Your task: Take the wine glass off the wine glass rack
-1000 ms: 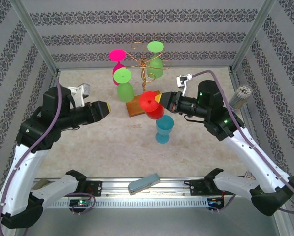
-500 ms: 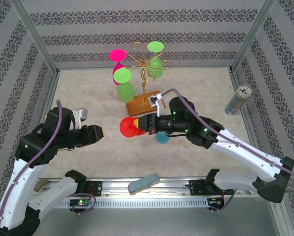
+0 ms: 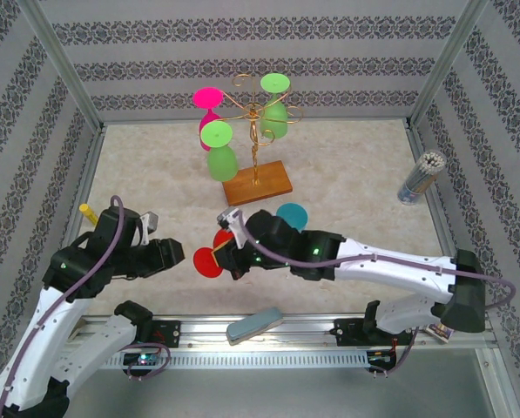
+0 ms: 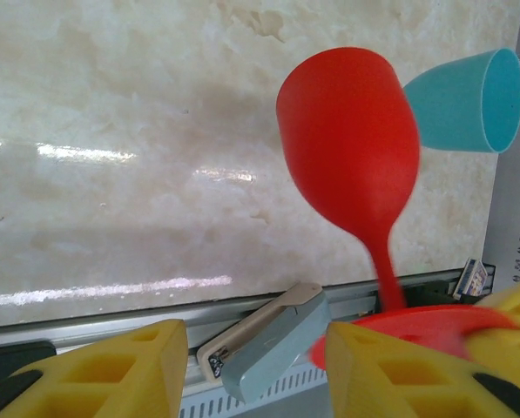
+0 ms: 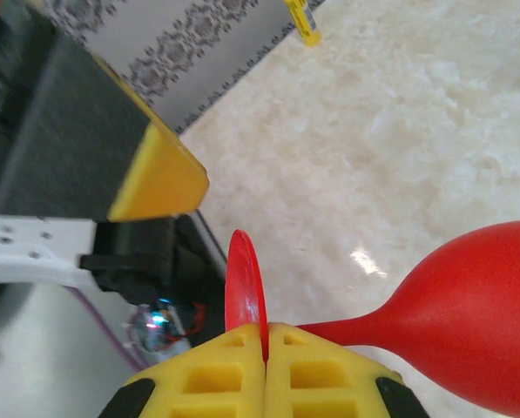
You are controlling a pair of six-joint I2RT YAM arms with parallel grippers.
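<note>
The gold wire wine glass rack (image 3: 256, 113) stands on its wooden base (image 3: 268, 184) at the back, with two green glasses (image 3: 220, 152) and a pink one (image 3: 209, 106) hanging from it. My right gripper (image 3: 225, 254) (image 5: 266, 348) is shut on the flat foot of a red wine glass (image 3: 207, 261) (image 5: 245, 279), held sideways well above the table's front left. Its bowl (image 4: 347, 131) and stem lie across the left wrist view. My left gripper (image 3: 168, 252) (image 4: 251, 374) is open right beside the red foot (image 4: 416, 322), nothing between its fingers.
A blue glass (image 3: 292, 215) (image 4: 464, 100) stands upright behind the right arm. A grey stapler-like object (image 3: 253, 324) (image 4: 268, 348) rests on the front rail. A cylinder of sticks (image 3: 421, 177) stands at the right, and a yellow marker (image 3: 87, 211) lies at the left.
My right arm has carried the red glass from beside the rack down to the front left, close to the left gripper. The left arm has drawn back and lowered.
</note>
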